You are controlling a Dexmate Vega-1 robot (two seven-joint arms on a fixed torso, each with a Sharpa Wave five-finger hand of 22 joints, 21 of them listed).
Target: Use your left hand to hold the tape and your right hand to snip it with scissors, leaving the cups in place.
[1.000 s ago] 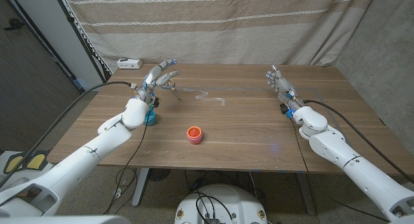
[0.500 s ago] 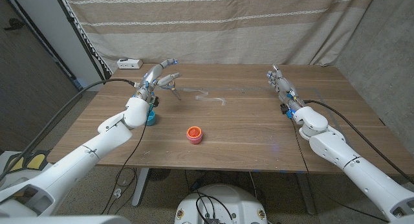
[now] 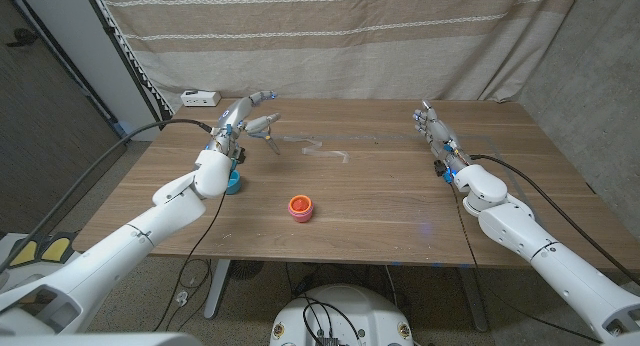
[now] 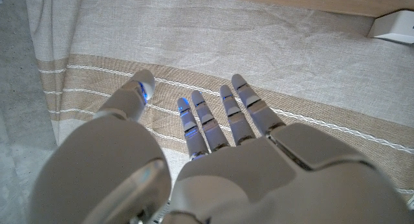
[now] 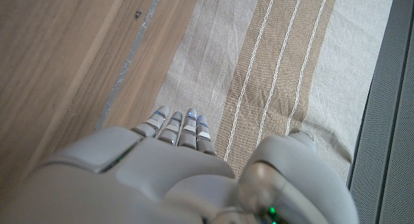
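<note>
My left hand (image 3: pixel 245 114) hovers over the table's back left with its fingers spread and nothing in it; the left wrist view shows the same hand (image 4: pixel 213 153) empty against the curtain. Just below its fingertips a thin grey tool (image 3: pixel 266 138), apparently the scissors, lies on the wood. A pale strip of tape (image 3: pixel 322 148) lies on the table to the right of that. A blue cup (image 3: pixel 233 181) stands half hidden behind my left wrist. A red cup (image 3: pixel 301 207) stands near the middle. My right hand (image 3: pixel 430 126) is at the back right, fingers straight, holding nothing.
A white power strip (image 3: pixel 200 98) sits at the table's back left corner, also seen as power strip (image 4: pixel 394 23). A striped curtain (image 3: pixel 350 46) hangs close behind the table. A dark metal frame (image 3: pixel 125 56) leans at the left.
My left hand has shifted slightly toward the back right, its thumb moving a little over the grey tool. The right arm, tape and cups have not moved.
</note>
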